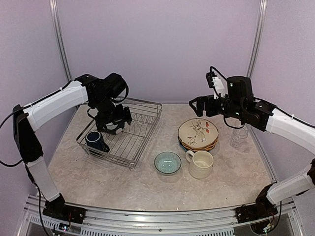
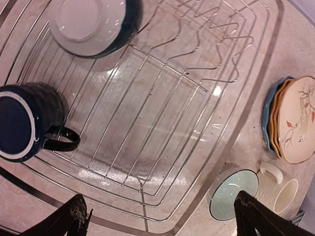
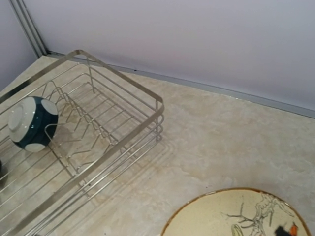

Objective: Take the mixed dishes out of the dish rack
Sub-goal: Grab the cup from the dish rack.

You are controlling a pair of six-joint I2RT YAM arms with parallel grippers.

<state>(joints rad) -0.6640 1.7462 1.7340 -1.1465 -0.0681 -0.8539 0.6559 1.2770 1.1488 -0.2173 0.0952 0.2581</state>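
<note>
The dish rack (image 1: pixel 150 126) sits at the left of the table. In it stands the navy mug (image 1: pixel 96 140), upside down at the near left corner (image 2: pixel 22 120). A dark white-lined bowl (image 2: pixel 93 24) lies on its side further back in the rack (image 3: pixel 31 123), partly hidden under my left arm in the top view. My left gripper (image 2: pixel 161 201) hovers over the rack, open, with only bare wire (image 2: pixel 147 123) between its fingers. My right gripper (image 1: pixel 199 104) hangs open above the table behind the plates, holding nothing; its fingers do not show in the right wrist view.
On the table right of the rack lies a stack of plates (image 1: pixel 198 134) with the cream floral one on top. In front of it stand a teal bowl (image 1: pixel 167 162) and a large cream mug (image 1: pixel 202 163). A clear glass (image 1: pixel 239 135) stands at the far right.
</note>
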